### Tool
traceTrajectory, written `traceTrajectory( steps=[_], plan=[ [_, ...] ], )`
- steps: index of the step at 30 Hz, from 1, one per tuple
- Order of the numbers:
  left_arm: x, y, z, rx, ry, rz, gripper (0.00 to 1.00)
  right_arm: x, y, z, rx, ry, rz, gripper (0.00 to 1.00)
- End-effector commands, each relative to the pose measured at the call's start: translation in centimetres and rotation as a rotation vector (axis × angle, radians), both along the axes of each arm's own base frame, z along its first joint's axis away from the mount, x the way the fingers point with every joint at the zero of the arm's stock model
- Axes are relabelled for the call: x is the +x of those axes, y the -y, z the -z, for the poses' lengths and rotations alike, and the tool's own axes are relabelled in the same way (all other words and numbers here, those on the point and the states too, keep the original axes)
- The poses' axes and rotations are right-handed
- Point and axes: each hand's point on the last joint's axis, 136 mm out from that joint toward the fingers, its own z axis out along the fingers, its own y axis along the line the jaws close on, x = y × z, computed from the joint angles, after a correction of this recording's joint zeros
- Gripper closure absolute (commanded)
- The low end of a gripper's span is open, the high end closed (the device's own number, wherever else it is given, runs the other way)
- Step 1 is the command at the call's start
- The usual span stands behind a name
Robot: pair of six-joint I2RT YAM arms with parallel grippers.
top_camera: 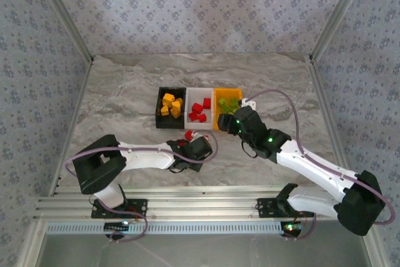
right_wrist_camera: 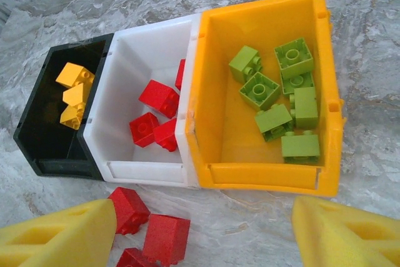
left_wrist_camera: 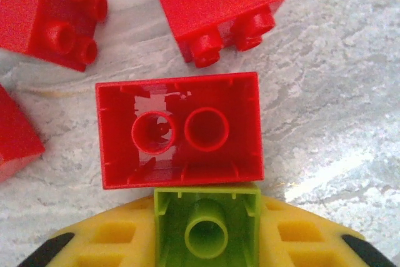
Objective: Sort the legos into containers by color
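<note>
Marble table point(left_wrist_camera: 350, 92): left end effector point(left_wrist_camera: 206, 245) clamps green lego point(left_wrist_camera: 207, 214), red lego point(left_wrist_camera: 181, 130) touching.

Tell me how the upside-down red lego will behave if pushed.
The red lego looks like hard, hollow plastic, so probably rigid and light. It lies flat, open side up, on the table, so it should slide rather than tip or roll. Its glossy walls may be slightly slippery.

No legible txt, labels, brand marks, nos. or signs in any view.
</note>
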Motion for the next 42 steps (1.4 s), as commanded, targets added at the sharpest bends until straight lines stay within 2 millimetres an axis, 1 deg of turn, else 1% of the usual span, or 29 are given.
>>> traceTrajectory(
  steps=[1,3,5,6,8,9,11,12,14,15,18,20,21,22,23,26,29,32,35,37,38,40,41,42],
  plan=[
    [-1.1,-0.6,-1.1,0.01,0.006,0.002,0.74,-0.3,1.6,0.5,-0.009,-0.008,0.054,0.24],
    [-1.8,-0.3,-2.6,-0.018,0.012,0.013,0.75,-0.5,2.3,0.7,-0.008,-0.013,0.074,0.24],
    [-2.4,0.5,-4.6,-0.084,0.012,0.026,0.76,-0.9,3.1,1.3,-0.005,-0.018,0.095,0.24],
    [-2.4,0.8,-5.6,-0.122,0.015,0.025,0.76,-1.1,3.5,1.5,-0.002,-0.022,0.103,0.24],
    [-1.9,2.1,-8.4,-0.214,0.039,0.035,0.74,-1.5,4.3,2.2,0.001,-0.028,0.125,0.24],
    [-1.5,2.7,-9.7,-0.242,0.053,0.043,0.74,-1.7,4.7,2.6,0.0,-0.035,0.133,0.24],
    [0.3,4.1,-12.4,-0.286,0.09,0.052,0.74,-2.2,5.4,3.6,-0.006,-0.054,0.15,0.24],
    [1.2,4.7,-13.1,-0.299,0.096,0.054,0.74,-2.3,5.5,3.9,-0.008,-0.059,0.149,0.24],
    [4.0,6.4,-15.1,-0.343,0.114,0.05,0.74,-2.7,5.7,4.7,-0.016,-0.078,0.149,0.24],
    [5.3,7.1,-15.6,-0.352,0.121,0.047,0.74,-2.9,5.8,5.1,-0.023,-0.088,0.149,0.24],
    [9.9,9.1,-16.0,-0.354,0.122,0.028,0.73,-3.2,6.0,5.9,-0.041,-0.113,0.151,0.24],
    [12.8,10.1,-15.4,-0.34,0.11,0.009,0.73,-3.5,6.1,6.3,-0.05,-0.127,0.152,0.24],
    [14.0,10.6,-15.4,-0.348,0.105,0.0,0.74,-3.6,6.1,6.4,-0.052,-0.131,0.151,0.24],
    [15.1,11.2,-15.0,-0.351,0.094,-0.005,0.74,-3.7,6.1,6.5,-0.052,-0.134,0.148,0.24],
    [16.0,12.0,-15.1,-0.364,0.09,-0.007,0.74,-3.8,6.0,6.5,-0.054,-0.136,0.145,0.24],
    [17.9,13.8,-14.5,-0.355,0.087,-0.006,0.74,-4.0,5.8,6.7,-0.054,-0.145,0.136,0.24],
    [19.2,15.1,-13.2,-0.325,0.061,-0.009,0.73,-4.2,5.5,6.9,-0.054,-0.151,0.122,0.24],
    [20.0,15.9,-12.9,-0.308,0.047,-0.017,0.71,-4.3,5.3,6.7,-0.051,-0.15,0.108,0.24],
    [20.3,16.0,-13.6,-0.321,0.055,-0.026,0.6,-4.4,4.8,6.5,-0.045,-0.146,0.082,0.24],
    [20.3,15.8,-14.6,-0.337,0.067,-0.032,0.5,-4.4,4.4,6.3,-0.035,-0.14,0.068,0.24],
    [20.2,15.6,-15.2,-0.344,0.077,-0.033,0.45,-4.4,4.2,6.1,-0.03,-0.133,0.061,0.24],
    [19.9,15.3,-16.3,-0.365,0.09,-0.035,0.37,-4.3,3.7,5.7,-0.017,-0.125,0.044,0.23],
    [19.7,14.9,-17.0,-0.377,0.097,-0.039,0.31,-4.3,3.4,5.5,-0.01,-0.118,0.034,0.23],
    [19.5,14.7,-18.0,-0.397,0.11,-0.041,0.27,-4.2,3.2,5.3,-0.006,-0.113,0.027,0.23]
  ],
)
